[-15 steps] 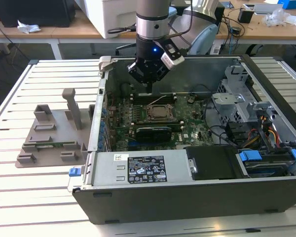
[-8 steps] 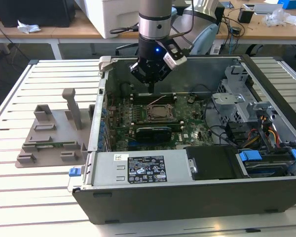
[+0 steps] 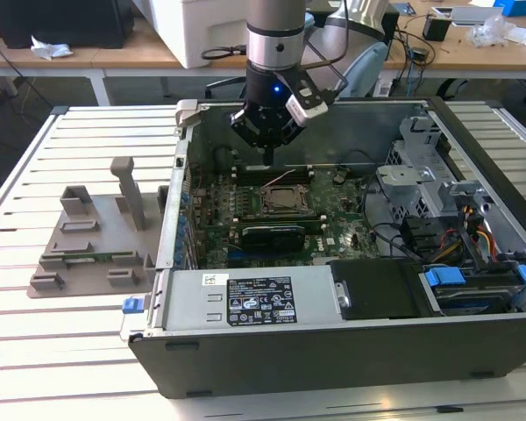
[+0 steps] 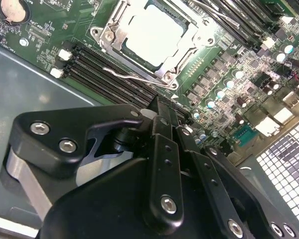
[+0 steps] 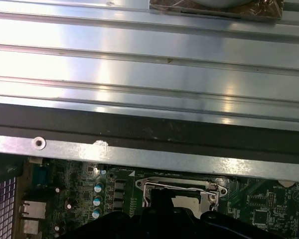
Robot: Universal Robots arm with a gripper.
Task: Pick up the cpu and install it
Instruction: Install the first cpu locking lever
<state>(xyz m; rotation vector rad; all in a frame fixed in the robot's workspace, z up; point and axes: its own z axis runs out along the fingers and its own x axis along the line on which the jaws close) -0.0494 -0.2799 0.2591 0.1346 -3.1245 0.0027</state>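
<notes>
The arm hangs over the open computer case (image 3: 333, 263), which lies on its side on the slatted metal surface (image 3: 61, 351) so the motherboard (image 3: 333, 232) faces up for access from above. The end effector (image 3: 269, 156) sits above the memory slots (image 4: 114, 74), just beyond the socket as the exterior view has it.

The cpu (image 4: 152, 32) lies flat in the socket, its pale metal top showing in the second wrist view. The socket's metal frame (image 4: 189, 37) is down around its edges, and the thin retention lever (image 4: 134, 76) sticks up at an angle from the socket over the memory slots. Judgement: the chip looks seated in place, not carried.

End effector state: the black linkage in the second wrist view comes together towards the tip; the fingers are closed. Nothing is seen held.

The grey plastic tray (image 3: 88, 254) stands on the surface outside the case, at the exterior view's left.

Writing: a white label (image 3: 259, 298) on the power supply (image 3: 245, 303) carries print too small to read.
</notes>
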